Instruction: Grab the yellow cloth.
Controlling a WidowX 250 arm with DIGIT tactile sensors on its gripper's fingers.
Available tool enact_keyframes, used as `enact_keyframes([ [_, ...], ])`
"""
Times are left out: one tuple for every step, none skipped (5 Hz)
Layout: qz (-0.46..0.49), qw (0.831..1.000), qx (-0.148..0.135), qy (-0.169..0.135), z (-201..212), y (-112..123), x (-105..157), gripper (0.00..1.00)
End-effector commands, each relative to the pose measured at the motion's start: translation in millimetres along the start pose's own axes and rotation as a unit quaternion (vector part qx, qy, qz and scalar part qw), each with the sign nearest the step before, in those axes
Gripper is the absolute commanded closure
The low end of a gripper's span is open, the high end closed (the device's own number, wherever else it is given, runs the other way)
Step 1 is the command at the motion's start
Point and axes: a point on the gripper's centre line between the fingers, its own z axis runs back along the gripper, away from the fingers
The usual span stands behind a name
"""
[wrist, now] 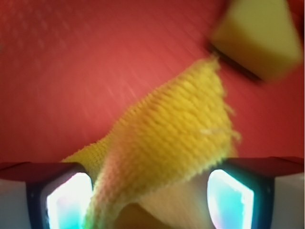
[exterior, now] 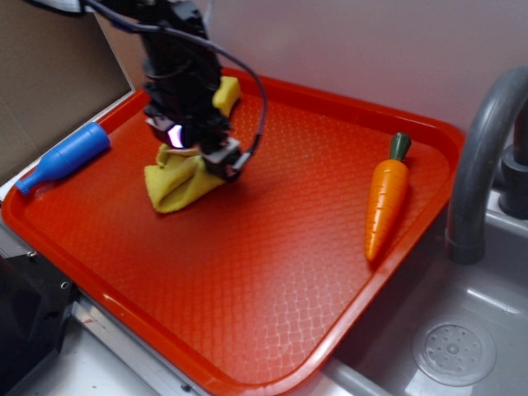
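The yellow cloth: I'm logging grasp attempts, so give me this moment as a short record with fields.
target: yellow cloth, bunched on the red tray, far-left part
gripper: gripper low over the cloth's top; wrist view shows cloth between the fingers
grip: open, not closed on the cloth
sponge: pale-yellow sponge behind the arm, apart from the cloth
carrot: toy carrot by the tray's right rim
bottle: blue toy bottle on the left rim

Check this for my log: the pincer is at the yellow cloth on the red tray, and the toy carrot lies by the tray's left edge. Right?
Not quite. The toy carrot lies by the red tray's right edge, as the exterior view shows. The pincer is at the yellow cloth.
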Motion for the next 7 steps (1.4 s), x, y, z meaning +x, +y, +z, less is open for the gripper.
enact_keyframes([
  [0.017,1.000,0.012,-0.021,-12,13,6,1.00],
  [0.014,1.000,0.012,-0.026,-16,12,8,1.00],
  [0.014,0.999,0.034,-0.014,-25,7,7,1.00],
  [0.010,1.000,0.019,-0.008,23,18,14,1.00],
  [-0.005,1.000,-0.007,0.027,70,26,23,1.00],
  [0.002,0.999,-0.024,0.038,120,28,21,1.00],
  [-0.017,0.998,-0.047,0.026,172,32,6,1.00],
])
